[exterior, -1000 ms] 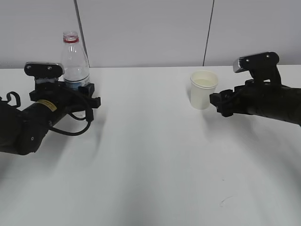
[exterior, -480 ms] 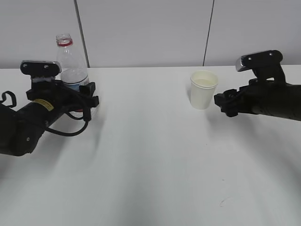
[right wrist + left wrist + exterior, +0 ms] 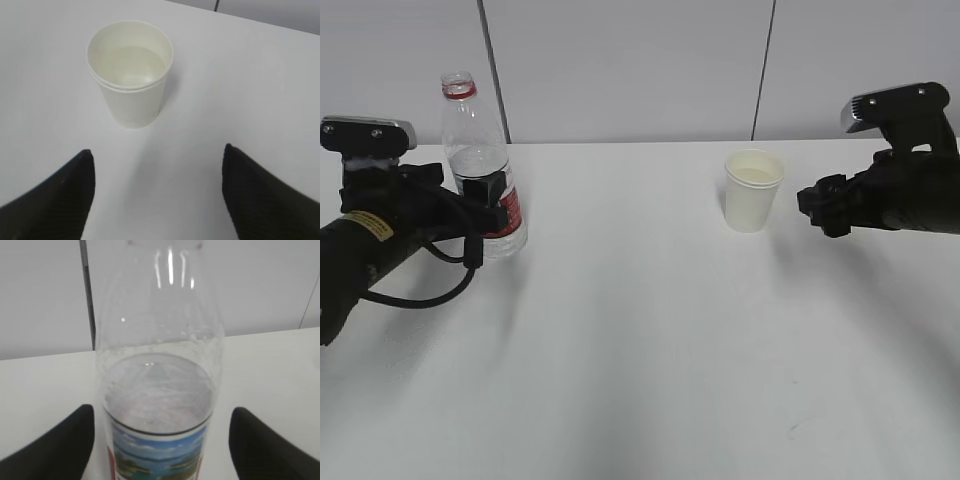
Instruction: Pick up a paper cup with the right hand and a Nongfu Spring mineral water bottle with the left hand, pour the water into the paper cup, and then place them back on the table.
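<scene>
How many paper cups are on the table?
1. The paper cup stands upright on the white table, right of centre, just ahead of the right gripper. Its doubled rim may mean a second cup nested inside.

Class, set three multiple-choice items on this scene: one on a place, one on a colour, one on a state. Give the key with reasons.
1. Where does the paper cup stand?
A on the table
B in the right hand's jaws
C on the bottle

2. What colour is the bottle's neck ring?
A blue
B red
C green

3. How do the jaws of the left hand stand?
A shut empty
B open, either side of the bottle
C out of view

Key: A, the cup stands free ahead of the right hand; B, red ring under the mouth; B, gaps show beside the bottle.
</scene>
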You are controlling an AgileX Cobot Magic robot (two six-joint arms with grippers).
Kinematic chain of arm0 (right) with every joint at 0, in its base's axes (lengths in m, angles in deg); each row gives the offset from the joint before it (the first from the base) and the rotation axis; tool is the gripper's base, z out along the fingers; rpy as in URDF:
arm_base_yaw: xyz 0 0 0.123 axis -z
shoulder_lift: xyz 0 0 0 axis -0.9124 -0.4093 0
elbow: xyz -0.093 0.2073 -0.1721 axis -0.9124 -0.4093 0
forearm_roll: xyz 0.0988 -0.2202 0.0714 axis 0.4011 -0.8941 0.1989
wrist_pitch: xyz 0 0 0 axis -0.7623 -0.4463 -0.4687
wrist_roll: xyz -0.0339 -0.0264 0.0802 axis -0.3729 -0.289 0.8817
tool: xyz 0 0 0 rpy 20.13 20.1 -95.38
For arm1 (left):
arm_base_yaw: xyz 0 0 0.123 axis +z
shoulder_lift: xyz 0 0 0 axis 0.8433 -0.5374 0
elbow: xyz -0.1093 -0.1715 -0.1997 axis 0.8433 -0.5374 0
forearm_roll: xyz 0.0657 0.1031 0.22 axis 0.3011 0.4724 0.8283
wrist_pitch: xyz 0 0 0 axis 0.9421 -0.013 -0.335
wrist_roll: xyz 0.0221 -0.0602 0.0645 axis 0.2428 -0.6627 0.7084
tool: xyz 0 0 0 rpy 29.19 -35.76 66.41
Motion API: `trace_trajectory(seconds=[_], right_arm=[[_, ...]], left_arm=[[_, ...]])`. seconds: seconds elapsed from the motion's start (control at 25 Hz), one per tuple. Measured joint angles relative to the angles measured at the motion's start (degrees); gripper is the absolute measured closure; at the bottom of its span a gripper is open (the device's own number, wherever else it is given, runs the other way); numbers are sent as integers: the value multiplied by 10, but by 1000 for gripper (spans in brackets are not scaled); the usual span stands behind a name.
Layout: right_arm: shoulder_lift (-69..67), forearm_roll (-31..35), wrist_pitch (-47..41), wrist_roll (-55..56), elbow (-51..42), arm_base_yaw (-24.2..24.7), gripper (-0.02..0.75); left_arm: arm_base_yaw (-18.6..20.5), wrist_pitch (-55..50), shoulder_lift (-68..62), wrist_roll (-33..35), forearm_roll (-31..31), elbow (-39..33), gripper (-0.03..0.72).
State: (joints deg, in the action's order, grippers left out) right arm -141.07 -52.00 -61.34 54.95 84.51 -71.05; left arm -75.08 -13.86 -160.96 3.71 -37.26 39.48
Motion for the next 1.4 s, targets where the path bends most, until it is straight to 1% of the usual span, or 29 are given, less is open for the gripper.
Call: trace_trajectory(seconds=[0.16, 0.36, 0.56, 0.68, 0.76, 0.88, 1.0, 1.08, 1.2, 1.28, 1.32, 1.4], right_arm=[[13, 0, -12, 6, 0, 0, 147], [34, 0, -37, 58, -2, 0, 147], [65, 0, -62, 98, 0, 0, 147], [77, 0, -101, 108, 18, 0, 147], [79, 0, -148, 111, 41, -1, 147], [79, 2, -251, 112, 81, -11, 147], [79, 20, -386, 106, 129, -31, 147], [79, 51, -466, 81, 167, -44, 147], [79, 130, -579, 12, 222, -53, 147], [79, 181, -654, -18, 258, -54, 147], [79, 199, -704, -28, 275, -54, 147], [79, 225, -778, -35, 300, -54, 147]], left_arm=[[0, -11, 31, 0, -1, -23, 176], [0, -64, 84, 2, -3, -30, 176], [0, -176, 175, 2, -3, -32, 176], [0, -256, 227, 3, -8, -32, 176], [3, -326, 257, 4, -9, -24, 176], [5, -448, 288, 4, -10, 1, 176], [5, -604, 307, 4, -10, 53, 176], [5, -704, 310, 4, -10, 93, 176], [5, -850, 311, -1, -9, 156, 176], [5, -939, 311, -24, -8, 196, 176], [5, -985, 311, -40, -7, 217, 176], [5, -1066, 311, -67, -6, 252, 176]])
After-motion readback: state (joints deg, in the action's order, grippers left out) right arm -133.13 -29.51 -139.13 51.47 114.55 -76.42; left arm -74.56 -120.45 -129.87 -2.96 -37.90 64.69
